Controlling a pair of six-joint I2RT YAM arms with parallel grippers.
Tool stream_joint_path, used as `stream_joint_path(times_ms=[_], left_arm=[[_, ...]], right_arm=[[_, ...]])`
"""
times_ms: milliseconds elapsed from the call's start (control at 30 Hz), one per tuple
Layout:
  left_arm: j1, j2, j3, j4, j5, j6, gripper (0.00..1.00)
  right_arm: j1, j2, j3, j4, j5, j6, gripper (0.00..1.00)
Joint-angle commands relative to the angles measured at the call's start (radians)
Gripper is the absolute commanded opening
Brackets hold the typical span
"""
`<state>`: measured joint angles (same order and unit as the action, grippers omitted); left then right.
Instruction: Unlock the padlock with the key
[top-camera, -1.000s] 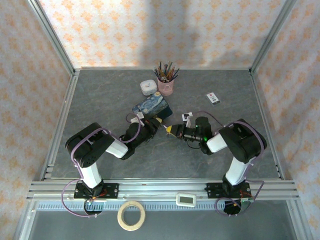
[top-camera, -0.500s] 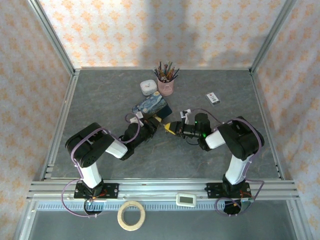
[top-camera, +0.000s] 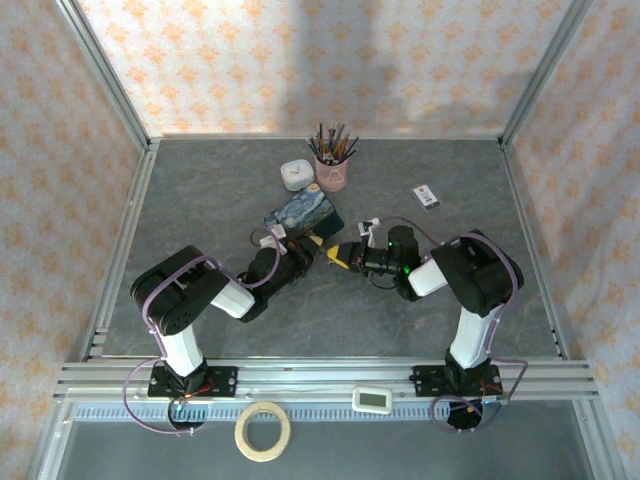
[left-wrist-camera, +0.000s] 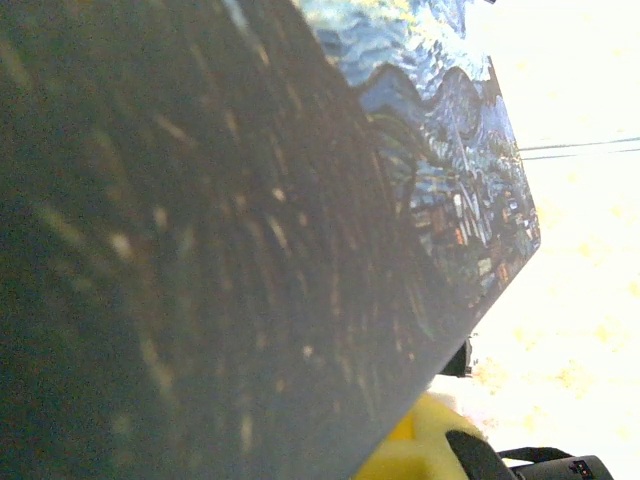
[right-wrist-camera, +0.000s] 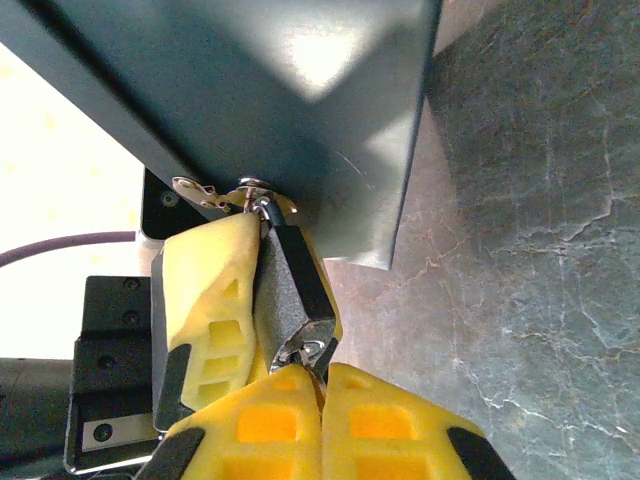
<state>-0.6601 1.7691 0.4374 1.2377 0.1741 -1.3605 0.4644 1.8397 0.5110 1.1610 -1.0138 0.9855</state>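
Since a second ago, the right gripper has barely moved and still sits nose to nose with the left gripper, just beside the blue tin.

The main risks run from the biggest thing down. The tin sits flat on the table, and any sideways push from the right arm could shift it and drag the lock off line. The padlock hangs from a small hasp at the tin's edge and appears pinched between the left gripper's fingers. If that grip is soft, the body could twist when the key turns. The key is clamped between the right gripper's closed fingertips, right at the lock's lower end. Only a sliver of its head shows, and how deep the shaft sits cannot be told. A tilted entry could jam it or bend it, and a slipping pinch would turn the pads without turning the key.

By material, the table is a grey, veined, stone-like sheet. The tin is smooth painted metal with swirling blue brushwork and a plain dull front side. Both sets of fingers are yellow, rubbery and ribbed with square hollows. The padlock is a dark, hard-edged block with a thin bright shackle. The key is thin, pale, shiny metal.
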Motion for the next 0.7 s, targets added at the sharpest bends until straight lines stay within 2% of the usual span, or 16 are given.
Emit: stream_joint_path(times_ms=[0,200,467,667], left_arm=[[-0.039,-0.034,0.011,0.09,0.06,0.0,0.0],[-0.041,-0.032,0.006,0.112,0.055,0.007,0.0],[-0.019,-0.042,-0.02,0.157,0.074,0.047,0.0],[-0.013,-0.06,-0.017,0.13,0.095,0.061,0.0]], right_arm=[[0.012,0.016,0.028,0.112,0.083,0.063,0.0],[0.03,0.002,0.018,0.103,0.117,0.086,0.0],[0.024,-0.05,0.042,-0.061,0.104,0.021,0.0],[0.024,-0.101,0.095,-0.244,0.113,-0.115,0.0]])
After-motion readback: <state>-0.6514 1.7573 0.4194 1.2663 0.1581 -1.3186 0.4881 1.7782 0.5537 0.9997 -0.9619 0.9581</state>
